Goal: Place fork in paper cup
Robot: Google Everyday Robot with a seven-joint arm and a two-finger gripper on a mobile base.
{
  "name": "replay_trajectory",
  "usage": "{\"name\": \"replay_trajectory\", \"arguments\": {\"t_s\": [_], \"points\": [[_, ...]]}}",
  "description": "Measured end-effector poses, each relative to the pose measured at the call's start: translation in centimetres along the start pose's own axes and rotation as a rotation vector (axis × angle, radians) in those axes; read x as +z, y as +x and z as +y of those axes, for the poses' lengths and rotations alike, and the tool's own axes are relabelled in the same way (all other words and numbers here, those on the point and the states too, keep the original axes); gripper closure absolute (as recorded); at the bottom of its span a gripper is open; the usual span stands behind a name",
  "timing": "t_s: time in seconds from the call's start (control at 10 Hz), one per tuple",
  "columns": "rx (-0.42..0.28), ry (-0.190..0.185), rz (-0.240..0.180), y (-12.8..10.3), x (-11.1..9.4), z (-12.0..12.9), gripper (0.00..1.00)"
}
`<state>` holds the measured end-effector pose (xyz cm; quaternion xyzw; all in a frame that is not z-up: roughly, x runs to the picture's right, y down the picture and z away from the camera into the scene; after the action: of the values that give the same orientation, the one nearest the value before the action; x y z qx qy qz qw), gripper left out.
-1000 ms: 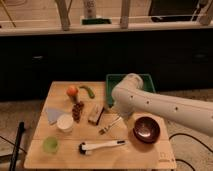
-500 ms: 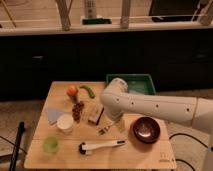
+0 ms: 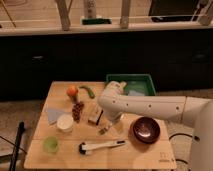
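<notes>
Tool (image 3: 114, 123) hangs right of paper cup (image 3: 65, 123) | fork (image 3: 103, 131) just beside tool | grip: cannot tell

The white arm (image 3: 150, 106) extends horizontally from the right; the wrist (image 3: 113, 96) bends downward, with the gripper (image 3: 111, 123) pointing down beneath it.

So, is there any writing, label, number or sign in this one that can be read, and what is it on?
Nothing here can be read.
Small dark mark at the near right corner of the table: too blurred to read.
Brown packet: any print is too blurred to read.
Paper cup: no print visible.
Gripper, low over the table just right of the packet: no marking visible.
</notes>
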<state>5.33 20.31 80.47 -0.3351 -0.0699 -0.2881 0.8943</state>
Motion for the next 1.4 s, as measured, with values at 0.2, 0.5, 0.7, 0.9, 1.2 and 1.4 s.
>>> {"name": "replay_trajectory", "arguments": {"t_s": [0.2,0.5,0.7,0.9,1.2,1.4], "points": [[0.001,-0.006,-0.007,0.2,1.6,-0.4,0.20],[0.003,-0.005,-0.027,0.9,2.8,-0.9,0.20],[-0.012,0.000,-0.058,0.6,3.6,-1.5,0.20],[-0.022,0.006,-0.082,0.5,4.3,-2.0,0.27],[-0.028,0.024,-0.108,0.4,5.0,-2.2,0.58],[-0.031,0.030,-0.110,0.3,4.8,-2.4,0.76]]}}
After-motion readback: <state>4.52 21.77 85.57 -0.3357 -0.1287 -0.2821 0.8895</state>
